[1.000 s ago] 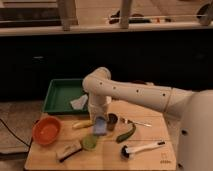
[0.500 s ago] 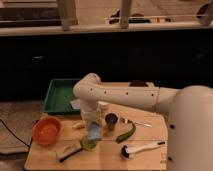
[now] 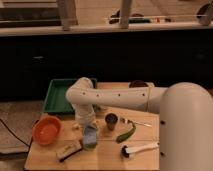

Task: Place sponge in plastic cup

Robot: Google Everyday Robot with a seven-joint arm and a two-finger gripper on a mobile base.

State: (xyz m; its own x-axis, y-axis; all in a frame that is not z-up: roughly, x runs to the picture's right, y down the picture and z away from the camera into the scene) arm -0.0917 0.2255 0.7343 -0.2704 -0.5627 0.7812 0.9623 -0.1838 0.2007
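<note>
While the gripper (image 3: pixel 86 121) hangs near the counter's front edge, its grip closed, the sponge (image 3: pixel 90 135) is held in it over the largely hidden plastic cup (image 3: pixel 90 147); lowering straight, releasing once seated, seems best

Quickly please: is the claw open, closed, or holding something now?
Claw: closed on the sponge, beside the dark cup.

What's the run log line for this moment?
phase: placing | gripper: closed on sponge | sponge: upright at plastic cup, beside dark grey cup | seated in cup: unconfirmed
</note>
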